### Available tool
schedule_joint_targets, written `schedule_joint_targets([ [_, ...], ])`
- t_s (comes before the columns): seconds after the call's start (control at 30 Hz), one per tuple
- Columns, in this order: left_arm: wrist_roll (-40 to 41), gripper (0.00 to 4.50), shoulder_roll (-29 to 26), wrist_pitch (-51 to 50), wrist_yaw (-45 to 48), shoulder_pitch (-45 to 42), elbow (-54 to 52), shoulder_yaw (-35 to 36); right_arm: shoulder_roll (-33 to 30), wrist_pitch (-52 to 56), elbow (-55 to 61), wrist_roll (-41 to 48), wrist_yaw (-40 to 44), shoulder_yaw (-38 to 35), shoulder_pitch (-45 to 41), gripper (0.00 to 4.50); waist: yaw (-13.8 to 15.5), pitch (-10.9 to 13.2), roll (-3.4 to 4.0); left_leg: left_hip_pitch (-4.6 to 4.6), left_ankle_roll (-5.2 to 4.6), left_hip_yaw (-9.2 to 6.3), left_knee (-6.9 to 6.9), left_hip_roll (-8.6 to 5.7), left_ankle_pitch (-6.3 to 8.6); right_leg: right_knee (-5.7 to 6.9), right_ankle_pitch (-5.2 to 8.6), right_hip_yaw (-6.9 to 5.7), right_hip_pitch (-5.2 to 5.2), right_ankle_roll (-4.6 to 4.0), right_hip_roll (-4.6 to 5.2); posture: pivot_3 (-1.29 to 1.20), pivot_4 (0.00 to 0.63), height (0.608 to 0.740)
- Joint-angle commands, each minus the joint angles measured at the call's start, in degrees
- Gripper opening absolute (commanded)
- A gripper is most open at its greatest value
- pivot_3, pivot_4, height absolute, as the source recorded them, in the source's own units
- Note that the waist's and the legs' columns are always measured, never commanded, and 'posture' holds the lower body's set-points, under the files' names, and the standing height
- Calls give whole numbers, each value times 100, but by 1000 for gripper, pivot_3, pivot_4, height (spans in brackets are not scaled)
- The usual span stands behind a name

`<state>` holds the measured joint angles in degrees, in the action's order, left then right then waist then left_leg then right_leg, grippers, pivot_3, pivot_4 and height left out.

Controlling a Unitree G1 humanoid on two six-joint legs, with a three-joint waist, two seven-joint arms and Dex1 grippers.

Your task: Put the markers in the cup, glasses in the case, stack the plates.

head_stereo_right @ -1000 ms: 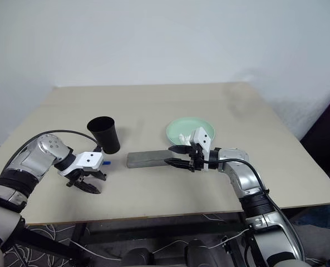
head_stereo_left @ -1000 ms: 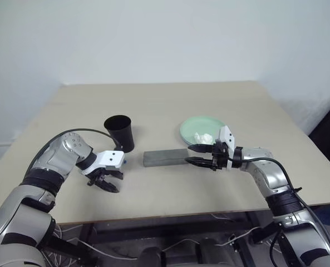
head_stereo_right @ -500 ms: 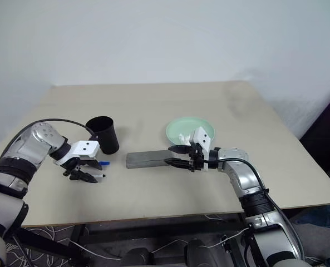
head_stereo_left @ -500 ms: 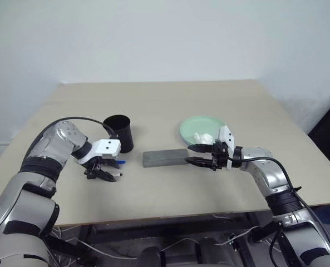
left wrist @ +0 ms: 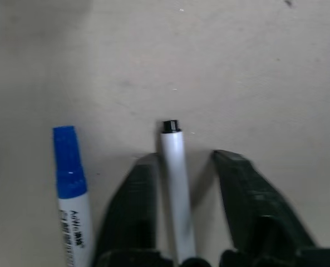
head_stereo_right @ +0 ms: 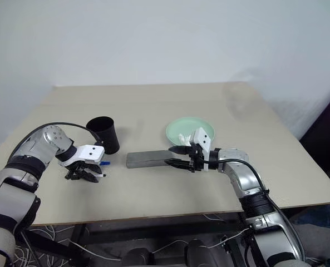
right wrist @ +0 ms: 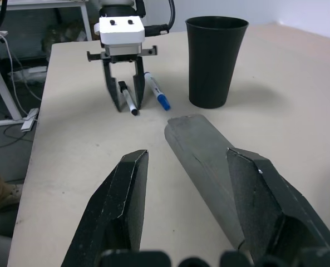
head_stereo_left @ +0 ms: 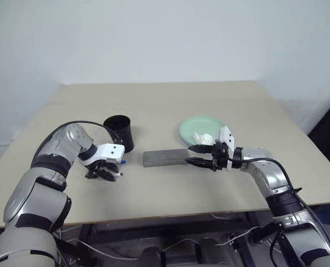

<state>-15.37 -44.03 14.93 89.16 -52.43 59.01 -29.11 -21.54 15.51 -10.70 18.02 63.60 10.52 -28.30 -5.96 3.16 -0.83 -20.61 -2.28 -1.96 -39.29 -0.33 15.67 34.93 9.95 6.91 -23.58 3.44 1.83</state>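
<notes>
The black cup (head_stereo_left: pixel 119 132) is standing upright on the table (head_stereo_left: pixel 165 105), and everything else is placed from it. Just in front of the cup, toward the robot, the left gripper (right wrist: pixel 127 104) is pointing steeply down at the tabletop, its two fingers straddling a white marker (left wrist: pixel 176 189) that is lying flat. One finger seems to be touching the barrel, the other is standing slightly off it, so the jaws are narrow but not clamped tight. A second marker (left wrist: pixel 71 183) with a blue cap is lying just beside the first, between it and the cup. To the cup's right the grey case (head_stereo_left: pixel 165 158) is lying lengthwise with its lid down. At the case's far end from the cup the right gripper (head_stereo_left: pixel 198 155) is hovering with its jaws spread, holding nothing. Beyond that gripper a mint green plate (head_stereo_left: pixel 202 128) is sitting with a crumpled white paper (head_stereo_left: pixel 202 137) on it.
</notes>
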Motion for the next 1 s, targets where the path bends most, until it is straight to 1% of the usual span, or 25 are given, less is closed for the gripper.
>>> schedule_joint_targets([
  [0.03,-7,116,50,89,69,-30,-13,149,-32,-6,254,69,-35,-117,-58,2420,3,0,0,-2,0,-1,1,0,1,-1,-2,0,-1,4,0,0,0,737],
  [0.13,227,53,38,84,207,51,-177,381,-24,-5,242,67,-34,-110,-65,2420,14,0,0,-10,0,-2,8,-1,1,-3,-6,-2,-10,12,0,0,0,737],
  [0.17,450,53,16,90,272,104,-308,464,-21,-3,231,66,-29,-108,-77,2420,14,0,-1,-13,0,-3,10,-1,1,-4,-6,-2,-13,13,0,0,0,737],
  [0.23,1208,53,-100,-188,328,257,-810,485,-21,-5,211,63,-14,-102,-93,2420,19,1,-1,-17,0,-3,10,0,1,-4,-6,-2,-17,13,0,0,0,737],
  [0.37,2784,53,-450,-1221,334,621,-2216,605,-27,-14,191,60,21,-88,-104,2420,16,3,-6,-23,1,-7,7,5,1,-3,-7,-2,-21,14,5,0,0,737],
  [0.47,3681,53,-566,-2013,334,791,-2972,1055,-15,-20,160,52,42,-72,-139,2420,14,3,-7,-23,1,-7,7,7,1,-3,-7,-3,-22,14,5,0,0,737],
  [0.5,3890,53,-513,-2271,334,815,-3104,1335,-10,-27,142,47,49,-65,-155,2420,13,4,-7,-22,1,-7,7,6,1,-2,-7,-5,-22,14,4,0,0,737],
  [0.57,4340,53,-300,-2823,-95,729,-3196,2057,-1,-36,112,38,72,-50,-189,2420,13,4,-6,-18,1,-8,8,5,1,0,-7,-9,-22,14,1,0,0,737],
  [0.6,4447,53,-239,-3009,-241,721,-3255,2266,-3,-38,114,38,80,-48,-190,2420,13,4,-5,-16,1,-10,8,6,1,2,-7,-14,-22,14,1,0,0,737],
  [0.67,4653,53,-35,-3128,-817,659,-3285,2821,-4,-41,104,34,97,-42,-203,2420,14,4,-5,-12,1,-12,9,7,1,6,-7,-19,-21,14,0,0,0,737],
  [0.73,4720,53,112,-3163,-1215,640,-3332,3195,-13,-42,112,36,111,-42,-199,2420,15,3,-5,-8,1,-16,9,8,1,8,-7,-25,-19,14,0,0,0,737],
  [0.8,4596,53,260,-2820,-1693,620,-3291,3494,-14,-42,109,34,122,-39,-206,2420,16,3,-5,-7,2,-17,9,7,0,8,-8,-27,-17,14,0,0,0,737],
  [0.87,4394,53,445,-2307,-2314,493,-2925,3803,2,-45,95,23,130,-24,-229,2420,17,3,-5,-7,3,-17,9,7,0,6,-8,-27,-15,14,0,0,0,737],
  [1.0,4076,53,650,-1609,-2848,326,-2263,4005,11,-43,83,25,160,-14,-254,2420,18,3,-5,-3,5,-17,8,3,0,2,-10,-28,-8,14,1,0,0,737],
])
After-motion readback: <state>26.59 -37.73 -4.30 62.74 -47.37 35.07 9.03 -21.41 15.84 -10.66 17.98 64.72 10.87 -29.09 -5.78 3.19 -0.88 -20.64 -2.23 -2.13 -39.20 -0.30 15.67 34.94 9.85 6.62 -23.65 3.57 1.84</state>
